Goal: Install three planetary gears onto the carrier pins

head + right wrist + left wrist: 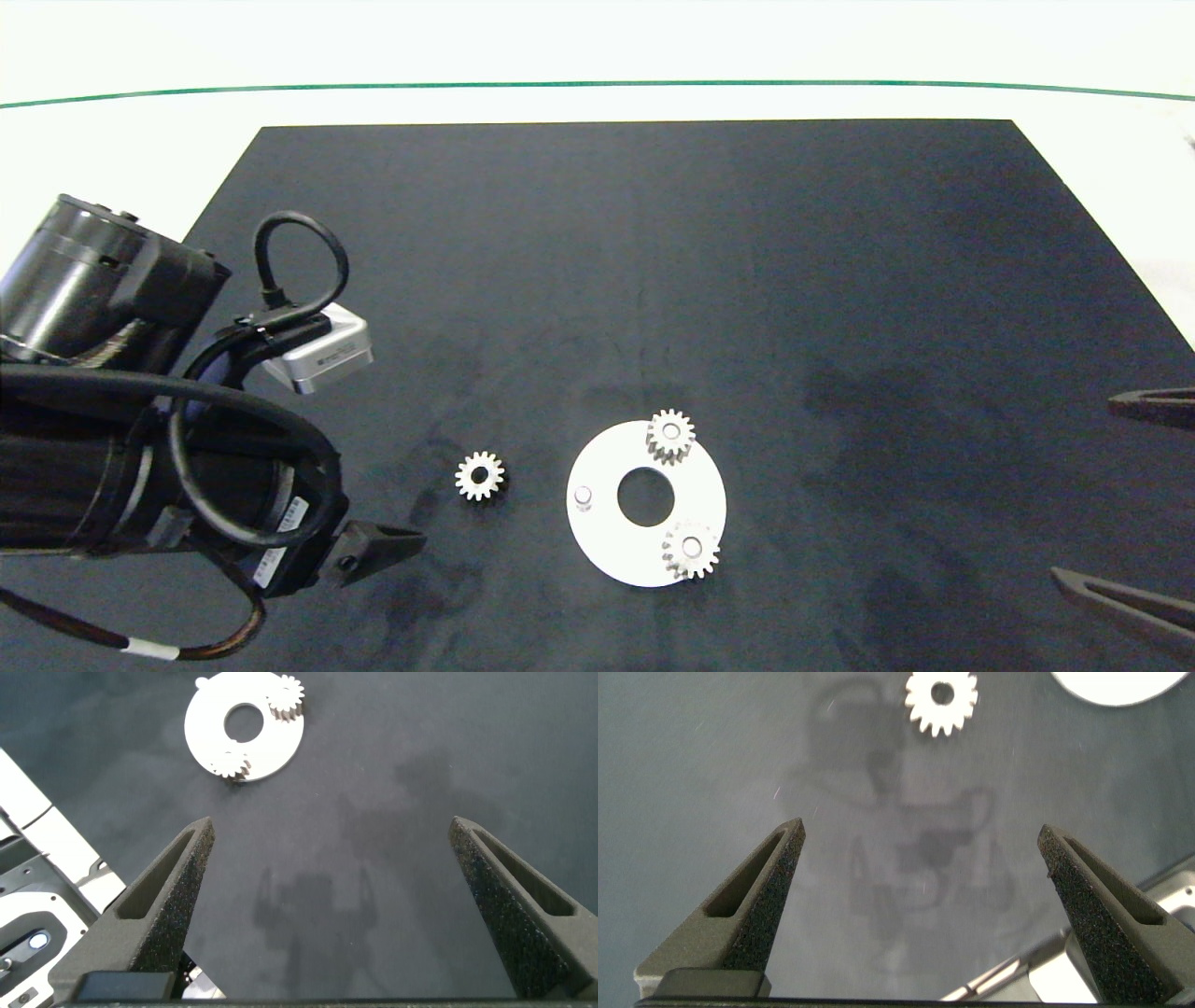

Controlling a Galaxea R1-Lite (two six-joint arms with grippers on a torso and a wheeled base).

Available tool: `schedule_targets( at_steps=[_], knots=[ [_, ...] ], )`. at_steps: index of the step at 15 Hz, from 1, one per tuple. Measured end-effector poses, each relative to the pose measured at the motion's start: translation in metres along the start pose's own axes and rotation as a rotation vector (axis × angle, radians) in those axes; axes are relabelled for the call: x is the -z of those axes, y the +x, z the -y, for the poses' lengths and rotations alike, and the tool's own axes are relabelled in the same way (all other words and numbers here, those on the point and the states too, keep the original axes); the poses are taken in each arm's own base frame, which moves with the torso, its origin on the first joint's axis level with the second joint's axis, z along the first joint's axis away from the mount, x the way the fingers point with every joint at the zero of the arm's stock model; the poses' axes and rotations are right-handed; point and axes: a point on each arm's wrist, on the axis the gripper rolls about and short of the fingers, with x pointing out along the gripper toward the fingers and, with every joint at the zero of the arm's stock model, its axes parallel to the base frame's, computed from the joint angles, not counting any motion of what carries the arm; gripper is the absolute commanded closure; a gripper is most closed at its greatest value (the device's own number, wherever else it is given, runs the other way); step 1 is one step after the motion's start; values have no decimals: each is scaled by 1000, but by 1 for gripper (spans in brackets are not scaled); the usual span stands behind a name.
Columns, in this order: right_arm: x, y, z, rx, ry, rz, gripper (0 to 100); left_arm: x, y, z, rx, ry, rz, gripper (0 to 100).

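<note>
Now I have two planetary gears seated on the disc and one loose on the bench.

My left gripper (920, 873) hovers wide apart and empty, with the loose gear (480, 476) lying just beyond its fingertips on the black mat (653, 261), between it and the white disc (607, 532). One gear (670, 435) and another (692, 549) sit on carrier pins; the third pin (583, 496) stands bare. My right gripper (329, 877) is parked wide open, well apart from the disc.
</note>
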Motion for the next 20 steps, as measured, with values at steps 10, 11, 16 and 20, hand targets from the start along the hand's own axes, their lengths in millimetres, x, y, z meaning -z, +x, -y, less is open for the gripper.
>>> schedule_targets(
  at_steps=[10,11,16,20],
  knots=[
    [-1,-1,-3,-25,-14,10,0,-16,34,14,-116,104,-10,0],
    [-1,-1,-3,-25,-13,12,0,-19,39,17,-120,115,-4,0],
    [-1,-2,-3,-26,-11,21,0,-25,63,27,-101,149,-29,0],
    [-3,-2,-2,-23,-8,32,0,-32,73,27,-105,137,-2,0]
  ],
)
